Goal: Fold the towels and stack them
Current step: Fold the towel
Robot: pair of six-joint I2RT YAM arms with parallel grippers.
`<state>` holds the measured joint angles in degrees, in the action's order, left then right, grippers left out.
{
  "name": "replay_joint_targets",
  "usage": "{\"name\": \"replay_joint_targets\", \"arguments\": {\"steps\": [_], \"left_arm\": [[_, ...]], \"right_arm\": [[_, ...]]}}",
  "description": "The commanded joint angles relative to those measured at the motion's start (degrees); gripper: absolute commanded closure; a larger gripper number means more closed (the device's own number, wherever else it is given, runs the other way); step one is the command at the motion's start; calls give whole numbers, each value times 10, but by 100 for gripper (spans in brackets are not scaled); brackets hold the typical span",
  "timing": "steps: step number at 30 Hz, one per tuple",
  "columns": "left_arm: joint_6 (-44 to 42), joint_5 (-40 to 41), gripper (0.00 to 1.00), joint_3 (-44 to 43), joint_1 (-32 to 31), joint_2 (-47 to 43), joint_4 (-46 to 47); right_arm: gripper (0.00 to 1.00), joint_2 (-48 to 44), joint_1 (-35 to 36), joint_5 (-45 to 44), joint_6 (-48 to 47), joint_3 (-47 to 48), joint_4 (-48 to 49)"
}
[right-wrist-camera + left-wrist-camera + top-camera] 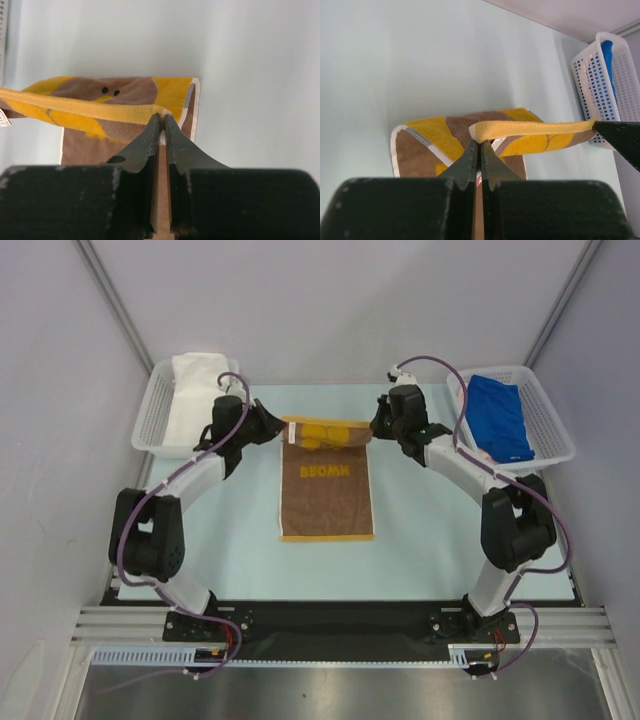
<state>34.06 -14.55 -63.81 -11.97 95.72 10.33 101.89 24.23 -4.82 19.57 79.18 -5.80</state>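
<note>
Top view: brown cloth towel [327, 500] w/ yellow bear print and yellow lettering lay at centre of the pale mint table [230, 540], long axis running 12 to 6 o'clock. Its near part was flat on the surface; the far edge, at 12 o'clock, was lifted off the table and turned over, showing yellow patches.

L gripper [275, 430] was at the towel's 11 o'clock corner. In the L wrist view its jaws were pinched nearly together on the yellow hem [480, 145], w/ the hem stretched taut toward 3 o'clock, where a dark fingertip of the other arm met it.

R gripper [374, 427] was at the 1 o'clock corner. In the R wrist view its jaws were narrow, clamped on the same hem [162, 120], w/ cloth hanging below, bear's eyes showing.

White plastic mesh basket [150, 420] sat at 10 o'clock, holding a plain white towel [195, 390] bunched inside. A second white mesh basket [555, 420] sat at 2 o'clock w/ a blue towel [500, 415] folded on top; a pinkish bit showed under it, too small to ID.
</note>
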Motion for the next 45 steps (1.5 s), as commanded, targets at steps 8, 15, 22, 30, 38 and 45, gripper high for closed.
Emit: {"name": "replay_joint_targets", "arguments": {"steps": [8,15,22,30,38,45], "left_arm": [[32,73,96,126,-44,-156,-83],[34,58,92,194,-65,-203,-120],[43,43,92,252,-80,-234,-121],[38,44,91,270,-85,-251,-128],[51,36,80,321,-91,-258,-106],[53,30,50,359,-92,-292,-87]], "right_arm": [[100,-121,26,-5,48,-143,-24],[100,-165,65,-2,64,-217,-40],[100,-191,97,0,75,-256,-53],[100,-211,109,-10,86,-271,-64],[99,-217,115,13,100,-314,-51],[68,-248,117,60,110,-349,-54]]}}
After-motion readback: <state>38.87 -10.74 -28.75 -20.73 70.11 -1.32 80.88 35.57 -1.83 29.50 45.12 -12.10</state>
